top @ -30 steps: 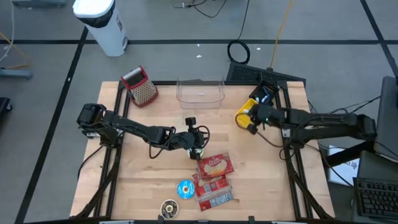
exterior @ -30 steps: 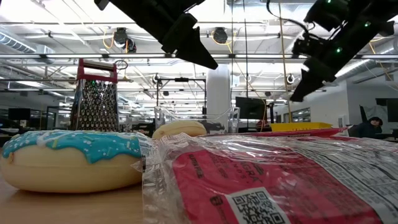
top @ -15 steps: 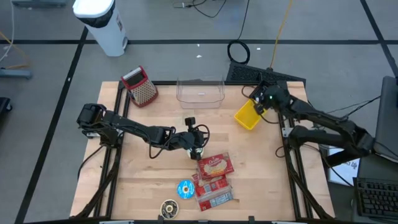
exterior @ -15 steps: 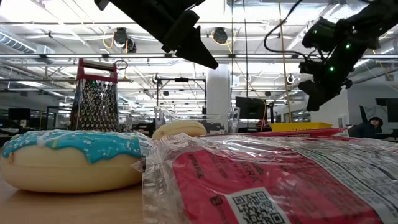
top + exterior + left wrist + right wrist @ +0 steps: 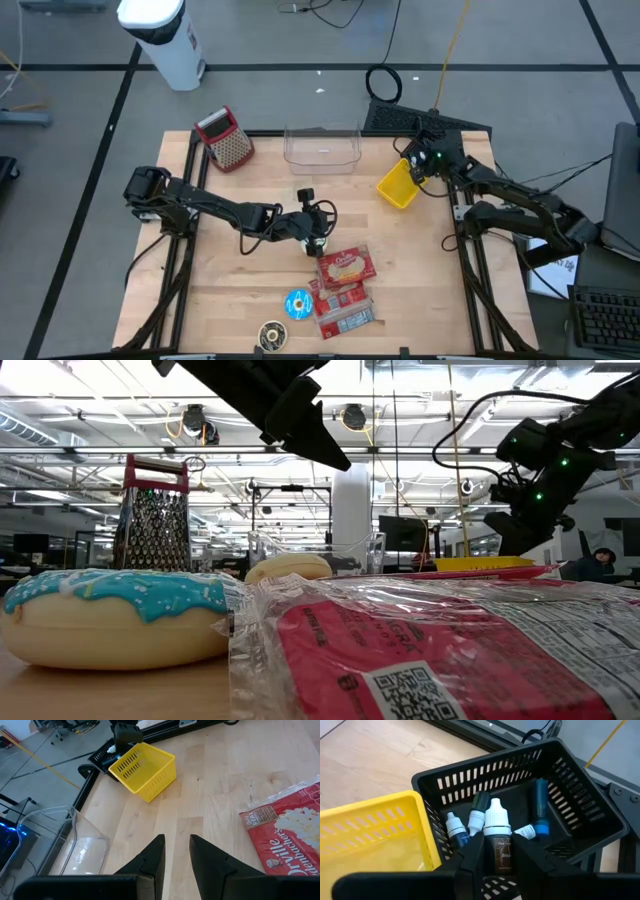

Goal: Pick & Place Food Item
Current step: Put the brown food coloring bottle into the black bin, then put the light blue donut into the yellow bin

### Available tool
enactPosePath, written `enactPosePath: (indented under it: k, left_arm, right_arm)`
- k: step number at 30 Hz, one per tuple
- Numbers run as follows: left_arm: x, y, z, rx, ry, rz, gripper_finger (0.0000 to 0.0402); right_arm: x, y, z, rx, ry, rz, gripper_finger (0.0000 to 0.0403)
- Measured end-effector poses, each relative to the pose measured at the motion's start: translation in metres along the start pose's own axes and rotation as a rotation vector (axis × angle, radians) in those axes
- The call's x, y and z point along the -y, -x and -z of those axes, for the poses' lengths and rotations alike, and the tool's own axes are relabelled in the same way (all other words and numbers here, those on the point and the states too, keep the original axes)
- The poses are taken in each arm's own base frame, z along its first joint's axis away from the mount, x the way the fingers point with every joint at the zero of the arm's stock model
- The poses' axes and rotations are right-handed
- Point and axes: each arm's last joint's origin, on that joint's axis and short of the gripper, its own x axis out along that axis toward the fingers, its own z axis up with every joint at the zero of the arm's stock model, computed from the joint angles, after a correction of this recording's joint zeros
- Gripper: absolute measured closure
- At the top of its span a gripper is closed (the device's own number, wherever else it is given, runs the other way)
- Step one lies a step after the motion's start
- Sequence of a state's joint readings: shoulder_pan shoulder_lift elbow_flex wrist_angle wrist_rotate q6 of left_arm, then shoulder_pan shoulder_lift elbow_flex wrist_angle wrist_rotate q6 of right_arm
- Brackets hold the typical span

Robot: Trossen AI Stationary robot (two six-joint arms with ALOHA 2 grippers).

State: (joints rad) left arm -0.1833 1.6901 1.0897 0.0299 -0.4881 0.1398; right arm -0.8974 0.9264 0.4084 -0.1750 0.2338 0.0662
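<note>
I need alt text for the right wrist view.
The right gripper hangs over a black basket holding several dropper bottles, one white-capped bottle showing between its fingers. A yellow basket stands beside it on the wooden table.

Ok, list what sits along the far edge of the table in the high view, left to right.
Grater → clear plastic container → yellow basket → black basket, largely hidden under the right end effector.
</note>
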Motion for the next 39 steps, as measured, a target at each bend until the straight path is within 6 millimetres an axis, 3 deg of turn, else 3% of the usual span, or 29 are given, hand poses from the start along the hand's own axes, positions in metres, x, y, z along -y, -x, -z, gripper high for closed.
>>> enactPosePath:
  k: [16,26,32,35,39]
  left_arm:
    - [0.001,0.000,0.000,0.001,0.031,0.003,0.0311]
    - [0.011,0.015,0.002,-0.050,0.032,0.043,0.0311]
    - [0.027,0.030,0.016,-0.223,0.120,0.239,0.0311]
    - [0.041,0.027,0.022,-0.263,0.138,0.336,0.0311]
    - [0.059,0.017,0.034,-0.296,0.097,0.323,0.0302]
  right_arm:
    - [-0.002,0.000,-0.004,0.043,-0.057,-0.024,0.0215]
    - [-0.025,0.008,-0.018,0.154,-0.078,-0.478,0.0213]
    - [-0.041,0.018,-0.026,0.242,-0.050,-0.654,0.0222]
    - [-0.051,0.024,-0.030,0.317,0.015,-0.718,0.0221]
    - [-0.064,0.035,-0.034,0.415,0.072,-0.793,0.0214]
